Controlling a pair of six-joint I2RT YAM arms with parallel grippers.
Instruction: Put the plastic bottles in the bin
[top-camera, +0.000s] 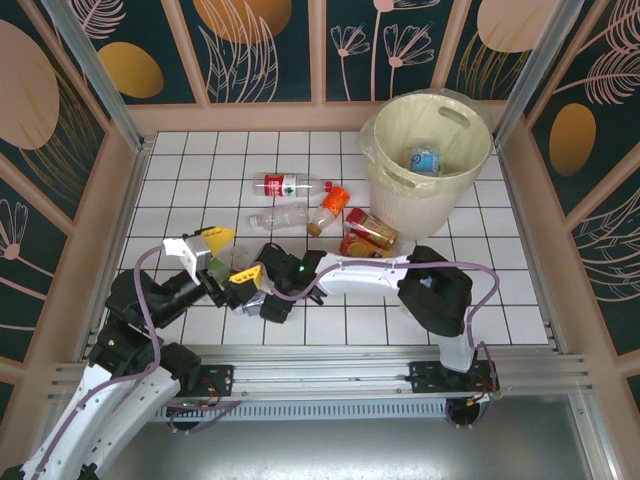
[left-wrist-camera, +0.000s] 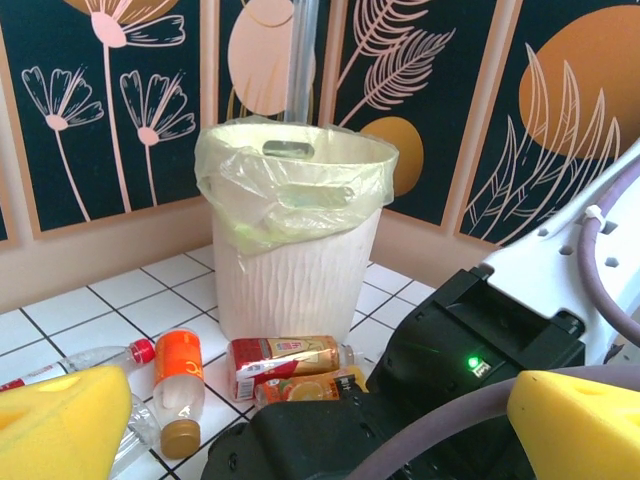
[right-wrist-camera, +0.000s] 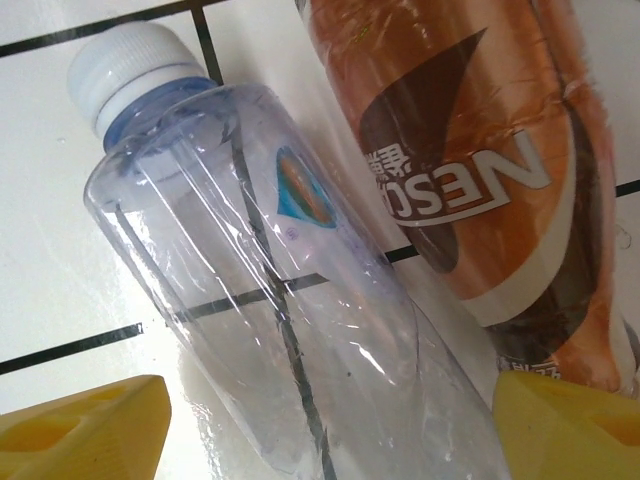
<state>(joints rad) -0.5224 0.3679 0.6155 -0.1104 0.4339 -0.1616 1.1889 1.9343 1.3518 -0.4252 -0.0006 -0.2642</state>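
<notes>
Clear bottle (right-wrist-camera: 270, 300) lies between the spread, unclenched fingers of the low-reaching right gripper (right-wrist-camera: 330, 405).

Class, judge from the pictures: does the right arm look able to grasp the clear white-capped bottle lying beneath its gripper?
Probably yes. The right gripper stands open with the clear bottle lying between its fingers. The brown-labelled bottle lies close alongside and may crowd one finger.

Your white square-tiled tabletop (top-camera: 200, 170) mid-scene, dark floral-printed wall panels (top-camera: 260, 50) at twelve o'clock, silver aluminium rail (top-camera: 340, 352) at six.
</notes>
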